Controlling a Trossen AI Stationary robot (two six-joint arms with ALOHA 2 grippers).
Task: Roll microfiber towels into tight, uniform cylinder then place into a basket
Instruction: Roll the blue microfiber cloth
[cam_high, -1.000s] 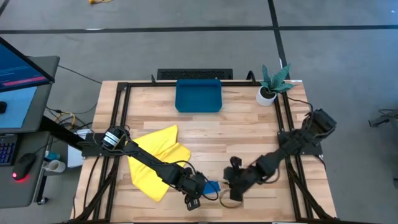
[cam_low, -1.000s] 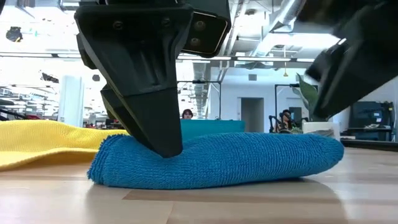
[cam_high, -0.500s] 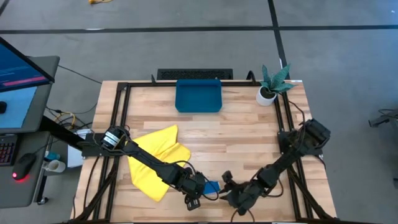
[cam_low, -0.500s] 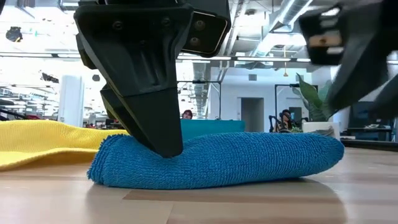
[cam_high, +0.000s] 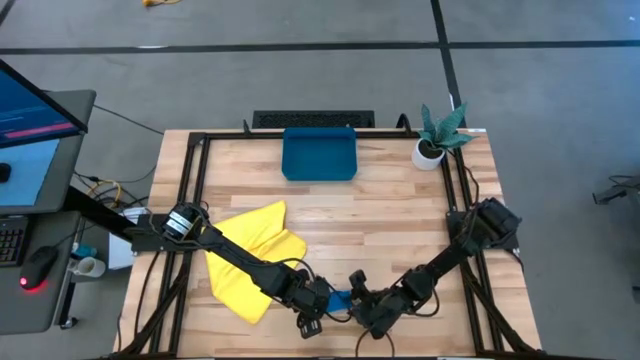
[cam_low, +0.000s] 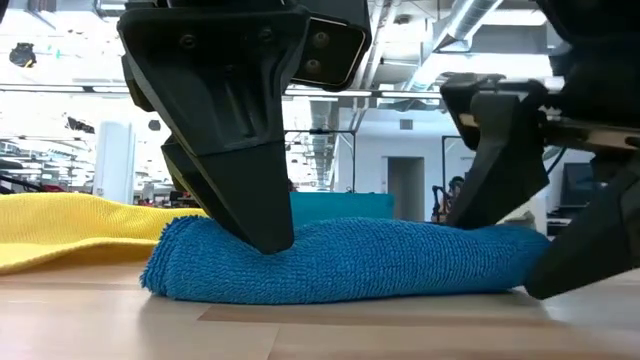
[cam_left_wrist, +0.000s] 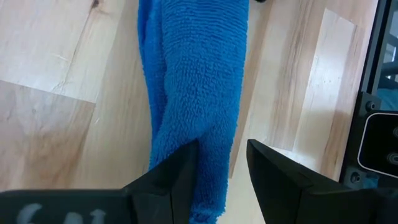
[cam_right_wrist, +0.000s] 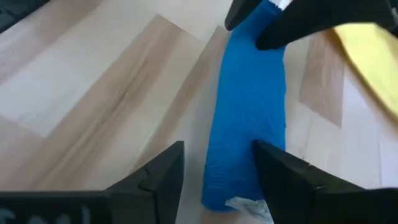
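Blue towel (cam_low: 340, 260), rolled, lower centre: one end is at left gripper (cam_left_wrist: 217, 171); other end sits between right gripper's (cam_right_wrist: 217, 171) spread fingers.

No readable text, labels or numbers anywhere.

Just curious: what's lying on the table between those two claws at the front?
The rolled blue towel: the left end effector is at one end, and the right end effector straddles the other, as the low view shows.
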